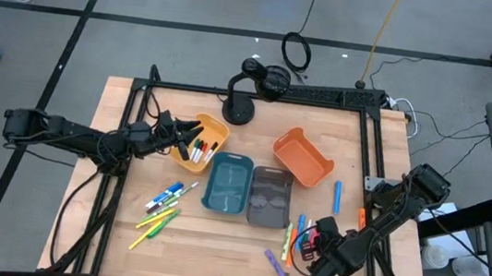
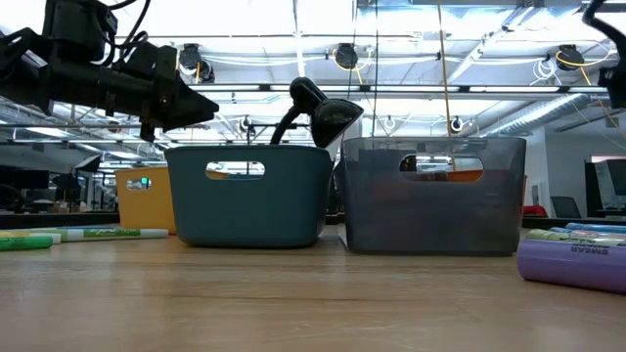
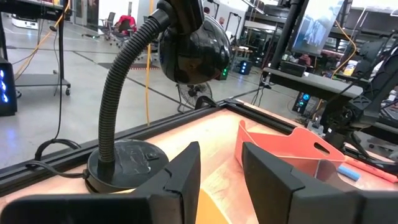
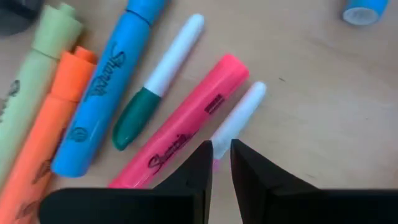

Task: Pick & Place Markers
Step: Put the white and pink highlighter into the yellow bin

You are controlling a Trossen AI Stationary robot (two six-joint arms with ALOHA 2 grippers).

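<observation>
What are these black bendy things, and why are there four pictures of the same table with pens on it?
They are two robot arms, each ending in a two-finger gripper. One picture looks down from above, one peeks along the tabletop, and two come from cameras on the arms' wrists. On the wooden table lie coloured markers and four bins, yellow, teal, grey and orange. The left gripper hovers open over the yellow bin, holding nothing. The right gripper is closing on a thin white marker beside a pink marker.

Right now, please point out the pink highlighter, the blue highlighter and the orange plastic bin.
pink highlighter (image 4: pixel 186 134): right wrist view, middle of its barrel.
blue highlighter (image 4: pixel 102 93): right wrist view, printed barrel.
orange plastic bin (image 1: pixel 303 156): high view, its inner floor.
</observation>
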